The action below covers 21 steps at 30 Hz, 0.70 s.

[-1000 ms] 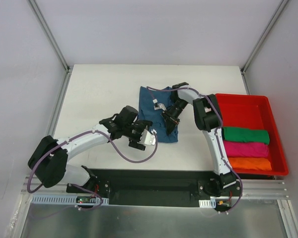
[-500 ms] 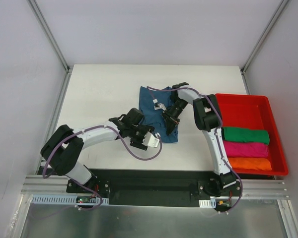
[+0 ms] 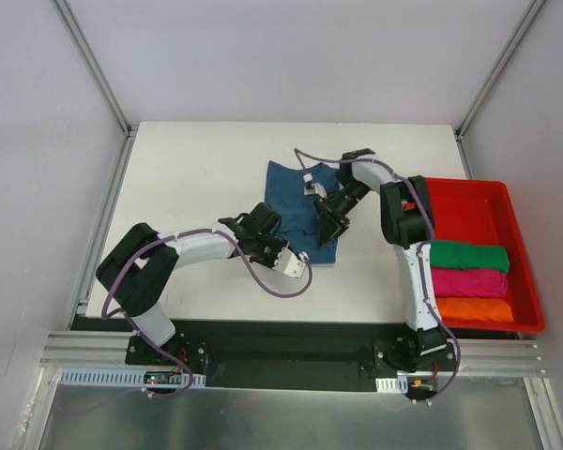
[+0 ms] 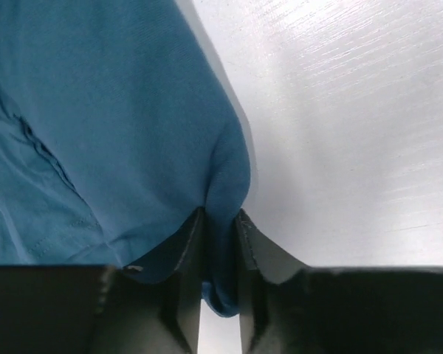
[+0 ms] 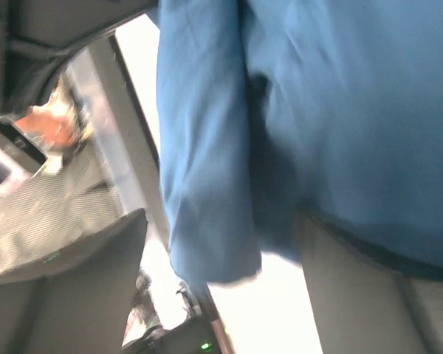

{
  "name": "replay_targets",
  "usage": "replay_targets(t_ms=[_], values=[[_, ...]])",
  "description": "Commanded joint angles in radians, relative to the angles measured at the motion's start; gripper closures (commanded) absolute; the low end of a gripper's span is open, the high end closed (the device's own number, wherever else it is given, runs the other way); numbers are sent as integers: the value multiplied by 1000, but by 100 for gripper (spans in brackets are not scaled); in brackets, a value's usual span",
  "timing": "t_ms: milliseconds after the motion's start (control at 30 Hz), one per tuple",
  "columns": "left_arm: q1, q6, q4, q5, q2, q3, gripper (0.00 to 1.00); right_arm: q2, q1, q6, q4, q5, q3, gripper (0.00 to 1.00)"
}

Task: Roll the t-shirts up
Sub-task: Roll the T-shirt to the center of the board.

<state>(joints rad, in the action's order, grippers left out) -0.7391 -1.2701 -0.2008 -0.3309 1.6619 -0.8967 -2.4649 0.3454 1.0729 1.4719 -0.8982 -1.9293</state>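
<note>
A dark teal-blue t-shirt point(image 3: 300, 192) lies part folded on the white table, in the middle. My left gripper point(image 3: 298, 258) is at its near edge. In the left wrist view this gripper point(image 4: 220, 220) is shut on a pinched fold of the blue cloth point(image 4: 118, 110). My right gripper point(image 3: 327, 220) hangs over the shirt's right side. Its fingers stand wide apart in the right wrist view point(image 5: 221, 284), and blurred blue cloth point(image 5: 332, 103) hangs loose between them. Rolled green point(image 3: 464, 255), magenta point(image 3: 464, 281) and orange point(image 3: 471, 309) t-shirts lie side by side.
The three rolls lie in a red plastic tray point(image 3: 464, 202) at the table's right edge, its far half bare. Metal frame posts rise at the back corners. White table point(image 3: 197, 178) stretches to the left of the shirt.
My left gripper moved down to the shirt's near edge and closed on a fold. My right gripper opened, let go of the cloth and shifted a little to the far right.
</note>
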Motion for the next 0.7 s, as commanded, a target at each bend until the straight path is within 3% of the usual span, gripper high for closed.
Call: replay_targets(t_ms=[0, 33, 67, 100, 133, 167, 233, 267, 333, 367, 433, 500, 567, 667], values=[[10, 7, -211, -17, 71, -33, 87, 266, -152, -80, -46, 44, -7, 8], [10, 21, -236, -31, 81, -80, 89, 402, -192, -120, -121, 57, 72, 1], [12, 37, -268, -48, 90, -109, 92, 505, -207, -173, -338, 88, 131, 3], [23, 63, -344, -103, 111, -142, 94, 612, -213, -236, -498, 264, 209, 4], [30, 74, -388, -132, 125, -218, 94, 727, -207, -339, -680, 412, 457, 4], [40, 87, -449, -173, 142, -263, 95, 982, -203, -335, -1039, 521, 581, 4], [67, 98, -626, -275, 209, -411, 96, 1168, -201, -292, -1311, 492, 883, 4], [79, 112, -673, -311, 234, -457, 96, 1246, -201, -312, -1388, 439, 920, 4], [116, 118, -808, -419, 295, -581, 97, 1230, -198, -329, -1255, 343, 824, 4], [122, 111, -842, -443, 314, -612, 97, 1143, -195, -274, -969, 212, 767, 4], [138, 103, -916, -490, 357, -679, 98, 1068, -110, -68, -648, 203, 689, 4], [153, 97, -946, -510, 389, -721, 98, 1111, -25, -15, -703, 274, 800, 4], [167, 94, -1001, -546, 429, -755, 98, 1205, 7, 62, -951, 320, 1020, 4], [190, 94, -1067, -589, 479, -817, 97, 1270, 82, 165, -1096, 358, 1116, 4]])
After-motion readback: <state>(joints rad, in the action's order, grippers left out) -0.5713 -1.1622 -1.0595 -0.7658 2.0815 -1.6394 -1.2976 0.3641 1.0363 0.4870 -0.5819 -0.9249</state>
